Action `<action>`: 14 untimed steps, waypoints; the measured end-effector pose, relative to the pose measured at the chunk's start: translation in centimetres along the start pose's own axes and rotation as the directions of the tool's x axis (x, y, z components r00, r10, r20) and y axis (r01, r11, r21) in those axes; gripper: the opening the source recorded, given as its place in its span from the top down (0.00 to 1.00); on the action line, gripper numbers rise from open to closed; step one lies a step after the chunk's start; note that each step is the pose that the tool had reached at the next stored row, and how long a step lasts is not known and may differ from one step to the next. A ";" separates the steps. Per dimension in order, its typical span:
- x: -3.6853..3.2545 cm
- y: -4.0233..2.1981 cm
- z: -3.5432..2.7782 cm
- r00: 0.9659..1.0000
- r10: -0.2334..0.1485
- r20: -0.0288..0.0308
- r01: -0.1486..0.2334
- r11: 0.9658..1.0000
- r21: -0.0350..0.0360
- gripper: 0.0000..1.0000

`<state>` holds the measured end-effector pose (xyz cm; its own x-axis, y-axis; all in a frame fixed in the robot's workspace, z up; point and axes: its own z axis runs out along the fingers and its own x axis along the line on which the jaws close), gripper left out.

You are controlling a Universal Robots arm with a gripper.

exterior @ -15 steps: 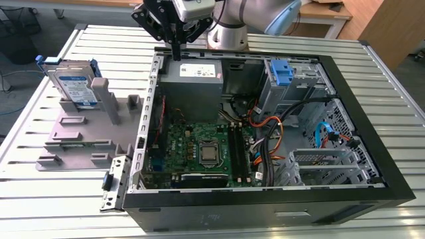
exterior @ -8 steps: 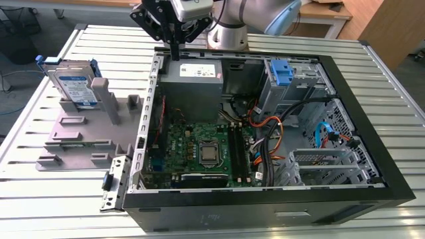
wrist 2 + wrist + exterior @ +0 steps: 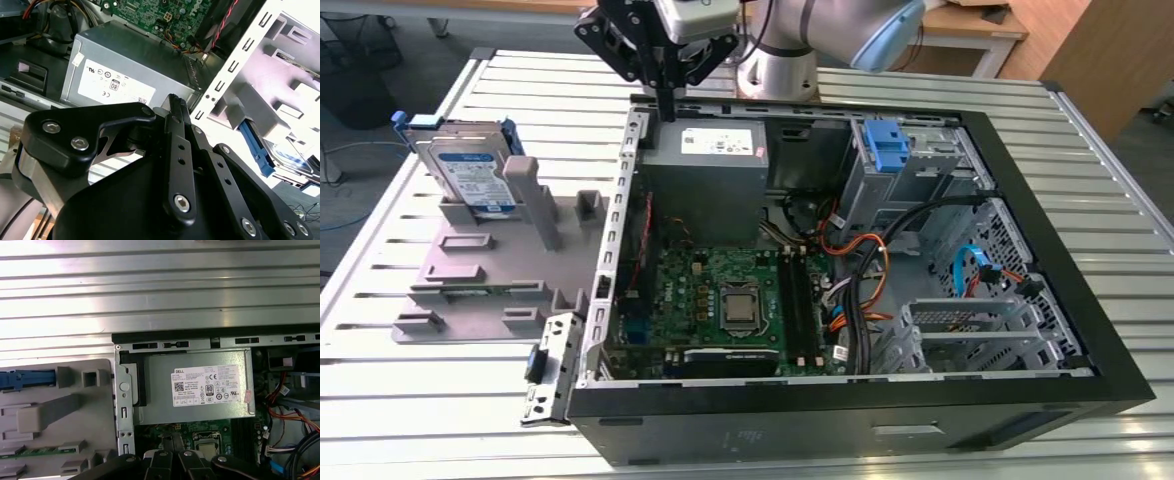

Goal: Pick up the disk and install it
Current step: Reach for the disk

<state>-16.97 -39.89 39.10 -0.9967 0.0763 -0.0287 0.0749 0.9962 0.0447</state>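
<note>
My pincer (image 3: 666, 108), closed on nothing, hangs over the case wall (image 3: 634, 170) beside the power supply (image 3: 707, 150), well apart from the disk (image 3: 464, 170) standing upright in its grey holder (image 3: 467, 255); I judge that lowering here risks striking that wall.

- The gripper (image 3: 666, 113) points straight down, its 2 fingers (image 3: 176, 125) pressed together, holding nothing.
- The arm (image 3: 847, 25) bends away above the gripper.
</note>
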 end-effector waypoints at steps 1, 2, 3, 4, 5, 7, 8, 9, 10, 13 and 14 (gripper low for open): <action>0.08 -0.01 0.00 1.000 0.000 0.000 0.000 1.000 0.000 0.89; 0.16 -0.01 0.00 1.000 0.000 0.000 0.000 1.000 0.000 0.89; 0.24 -0.02 0.00 1.000 0.000 0.000 0.000 1.000 0.000 0.89; 0.33 -0.02 -0.01 1.000 0.000 0.000 0.000 1.000 0.000 0.89; 0.41 -0.03 -0.01 1.000 0.000 0.000 0.000 1.000 0.000 0.89; 0.54 -0.04 -0.01 1.000 0.000 0.000 0.000 1.000 0.000 0.89; 0.54 -0.04 -0.01 1.000 0.000 0.000 0.000 1.000 0.000 0.89; 0.58 -0.04 -0.01 1.000 0.000 0.000 0.000 1.000 0.000 0.89; 0.62 -0.05 -0.01 1.000 0.000 0.000 0.000 1.000 0.000 0.89; 0.66 -0.05 -0.01 1.000 0.000 0.000 0.000 1.000 -0.001 0.89; 0.69 -0.05 -0.01 1.000 0.000 0.000 0.000 1.000 -0.001 0.89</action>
<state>-17.66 -39.89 39.09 -0.9967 0.0764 -0.0287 0.0750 0.9961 0.0457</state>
